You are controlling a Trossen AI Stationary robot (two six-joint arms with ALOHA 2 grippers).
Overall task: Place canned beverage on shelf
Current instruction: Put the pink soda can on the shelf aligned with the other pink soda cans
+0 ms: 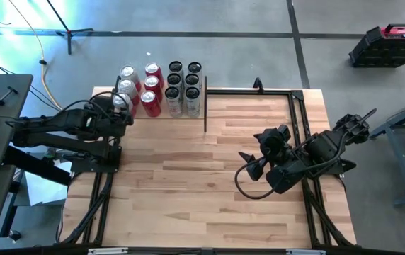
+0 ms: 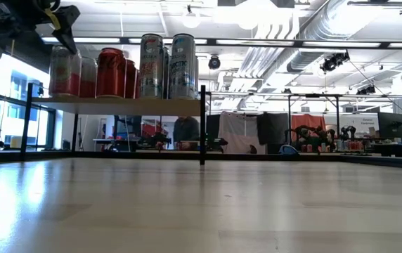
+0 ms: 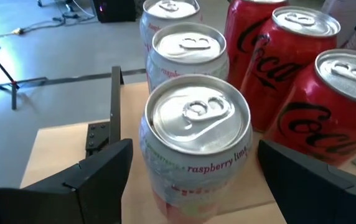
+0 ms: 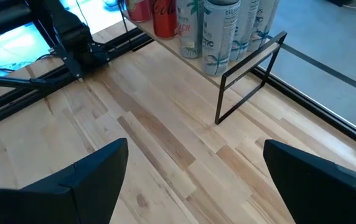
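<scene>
Shelf (image 1: 161,113): light-wood board on thin black posts at the bench's (image 1: 202,184) far left corner, packed with cans up to its edges.
Open room: the bench surface in front of the shelf lies bare and wide.
Raspberry can (image 3: 196,146): pale silver, pink lettering, upright at the shelf's near left corner, beside the red cola cans (image 3: 327,106).
Left hand (image 3: 196,180): at that corner, fingers spread wide either side of the raspberry can, not touching it.
Silver cans (image 4: 224,28): fill the shelf's right side.
Right hand (image 4: 196,180): open and empty, over bare bench well away from the shelf.
</scene>
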